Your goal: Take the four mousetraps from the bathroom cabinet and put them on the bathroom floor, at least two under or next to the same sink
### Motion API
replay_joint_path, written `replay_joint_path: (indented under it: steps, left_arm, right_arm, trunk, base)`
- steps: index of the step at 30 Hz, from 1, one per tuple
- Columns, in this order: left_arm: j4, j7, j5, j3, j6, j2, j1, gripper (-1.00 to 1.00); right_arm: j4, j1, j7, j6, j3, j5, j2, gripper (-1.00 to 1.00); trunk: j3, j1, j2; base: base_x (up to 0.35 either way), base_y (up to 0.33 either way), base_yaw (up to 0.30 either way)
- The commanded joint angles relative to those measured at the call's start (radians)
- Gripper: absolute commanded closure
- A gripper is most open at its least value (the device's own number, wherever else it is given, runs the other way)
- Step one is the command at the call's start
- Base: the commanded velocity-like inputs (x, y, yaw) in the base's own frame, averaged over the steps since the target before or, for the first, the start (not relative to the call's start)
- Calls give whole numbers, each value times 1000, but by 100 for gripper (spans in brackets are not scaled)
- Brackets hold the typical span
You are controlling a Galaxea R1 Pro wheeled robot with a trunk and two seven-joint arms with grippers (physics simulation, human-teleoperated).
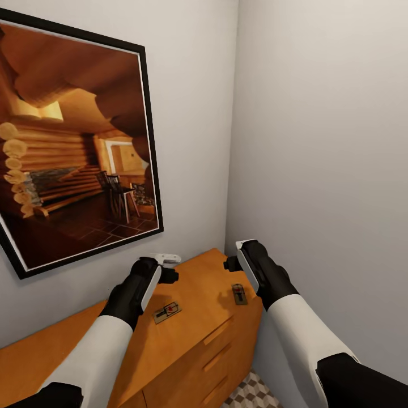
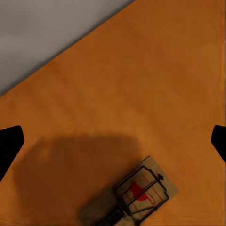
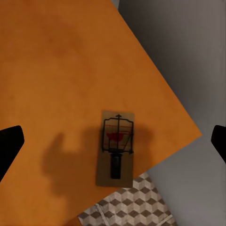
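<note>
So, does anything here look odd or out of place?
Mildly: two mousetraps lie on top of the cabinet, one close to its front edge. Nothing looks spilled or broken.

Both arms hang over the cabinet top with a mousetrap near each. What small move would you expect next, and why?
Probably lowering the right gripper straight down onto the mousetrap near the cabinet top's edge. In the right wrist view that trap lies about midway between the open fingertips, so little sideways correction seems needed. The left gripper looks less well centred on its mousetrap.
</note>
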Motion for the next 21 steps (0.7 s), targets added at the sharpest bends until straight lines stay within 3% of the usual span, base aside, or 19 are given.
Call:
replay_joint_path:
  steps: [1,5,17,21]
  left_arm:
    - [-1,3,-1,-2,14,-4,-1,-100]
    - [-2,3,-1,-2,40,-24,-1,-100]
    - [-5,-6,6,0,56,-24,-1,-100]
    - [-9,-11,29,5,58,-24,-1,-100]
  right_arm:
    - [-1,-1,-8,4,2,-7,-1,-100]
    - [-1,-1,-8,4,2,-7,-2,-100]
    - [-1,-1,-8,4,1,-7,-3,-100]
    - [-1,-1,-8,4,1,-7,-5,-100]
  trunk:
    - [-2,1,-2]
    - [-2,1,-2]
    - [-2,1,-2]
    - [-2,1,-2]
  base:
    - [0,0,0]
    - [0,0,0]
    - [0,0,0]
    - [0,0,0]
